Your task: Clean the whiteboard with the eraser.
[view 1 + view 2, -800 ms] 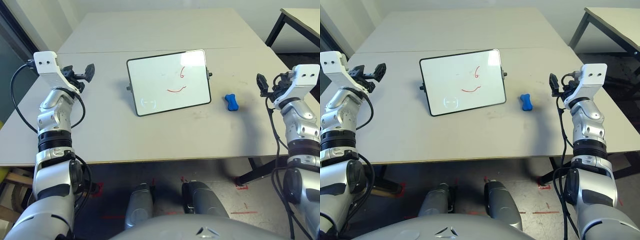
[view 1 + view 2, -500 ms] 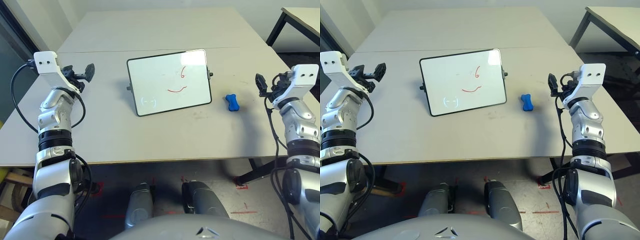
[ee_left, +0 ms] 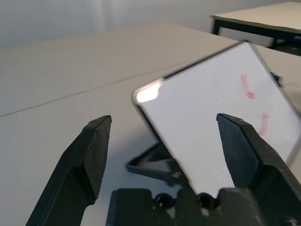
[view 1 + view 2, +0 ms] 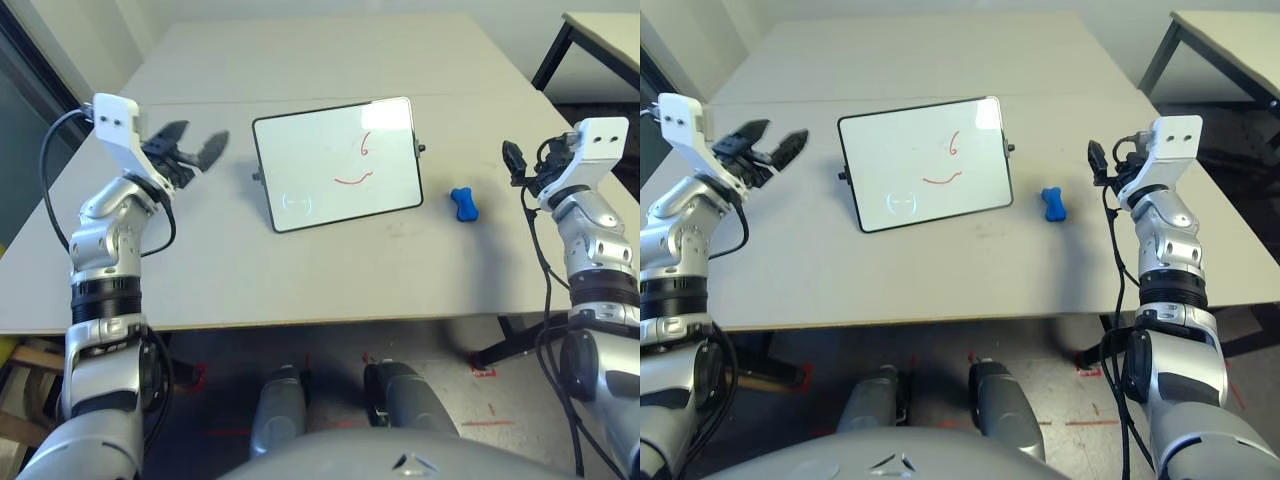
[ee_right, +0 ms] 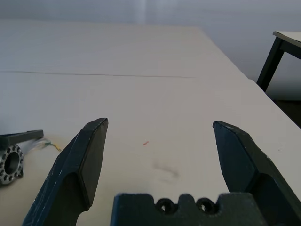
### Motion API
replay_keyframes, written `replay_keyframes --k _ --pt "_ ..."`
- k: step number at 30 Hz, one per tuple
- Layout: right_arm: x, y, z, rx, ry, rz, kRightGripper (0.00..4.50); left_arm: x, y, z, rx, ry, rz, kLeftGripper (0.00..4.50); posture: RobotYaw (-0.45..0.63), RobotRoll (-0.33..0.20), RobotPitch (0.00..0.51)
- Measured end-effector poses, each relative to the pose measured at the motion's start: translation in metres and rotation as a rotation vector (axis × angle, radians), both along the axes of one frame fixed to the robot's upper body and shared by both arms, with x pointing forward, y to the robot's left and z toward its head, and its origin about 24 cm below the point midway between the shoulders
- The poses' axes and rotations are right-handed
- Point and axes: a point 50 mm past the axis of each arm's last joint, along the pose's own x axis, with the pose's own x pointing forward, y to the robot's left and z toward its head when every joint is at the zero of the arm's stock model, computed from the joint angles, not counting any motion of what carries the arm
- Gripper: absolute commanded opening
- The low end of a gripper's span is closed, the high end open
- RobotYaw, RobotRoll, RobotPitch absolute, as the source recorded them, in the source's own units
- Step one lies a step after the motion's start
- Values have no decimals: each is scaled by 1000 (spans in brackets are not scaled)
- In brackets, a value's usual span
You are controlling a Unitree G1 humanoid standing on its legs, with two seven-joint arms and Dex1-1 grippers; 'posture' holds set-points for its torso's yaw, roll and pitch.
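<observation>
Had the left gripper [image 4: 208, 148] wide open by the tilted whiteboard [image 4: 340, 165] with red scribbles, the blue eraser [image 4: 464, 204] lying just right of that, and the right gripper [image 5: 160, 123] spread open too, far right.

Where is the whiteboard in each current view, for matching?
Left eye: whiteboard, upper middle.
Right eye: upper middle, slightly left of center.
Left wrist: right half, running to the edge.
Right wrist: board's face not in it; a side knob at left.
Shared landmark: seam across the table.
</observation>
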Motion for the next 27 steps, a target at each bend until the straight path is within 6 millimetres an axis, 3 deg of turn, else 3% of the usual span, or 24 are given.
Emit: replay_keyframes --k 6,14,21,27 --pt "2 15 9 -47 115 52 4477 -9 -22 -7 60 56 -155 4500 -111 0 53" --pt "-1 31 38 -103 487 78 4477 -10 -43 -20 113 96 -252 4500 -135 0 58" --pt "-9 37 40 -71 777 50 4477 -11 -54 -28 134 105 -288 4500 -145 0 62" --pt "-7 45 22 -80 884 61 4477 -11 -58 -30 148 108 -294 4500 -131 0 64"
